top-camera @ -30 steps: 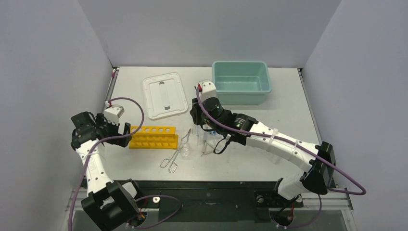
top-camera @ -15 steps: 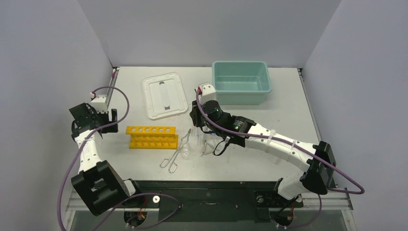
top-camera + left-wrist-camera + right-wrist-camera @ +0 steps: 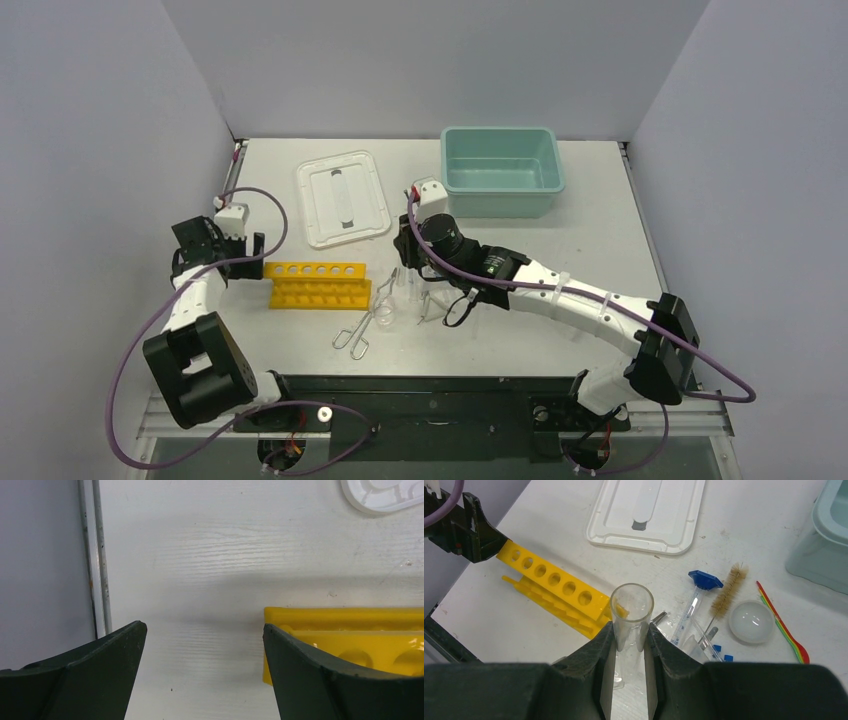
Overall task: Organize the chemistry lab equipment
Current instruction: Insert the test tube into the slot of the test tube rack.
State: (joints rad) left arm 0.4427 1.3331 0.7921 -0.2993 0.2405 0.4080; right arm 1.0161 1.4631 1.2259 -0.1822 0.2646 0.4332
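Note that the right pincer [image 3: 630, 630] is clenched on an upright glass tube [image 3: 631, 600], near the right end of the yellow rack [image 3: 549, 587]. The left pincer [image 3: 203, 627] is released, its jaws spread at the rack's left end over the table [image 3: 200, 555]. Tongs [image 3: 365, 322] lie just in front of the rack's right end.

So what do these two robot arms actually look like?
The left arm and the right arm are both made of white tubular links joined by chunky black joints. A purple cable runs along each. Near each wrist sits a small white box with a red mark. The left gripper and right gripper each end in two dark, wedge-shaped fingers.
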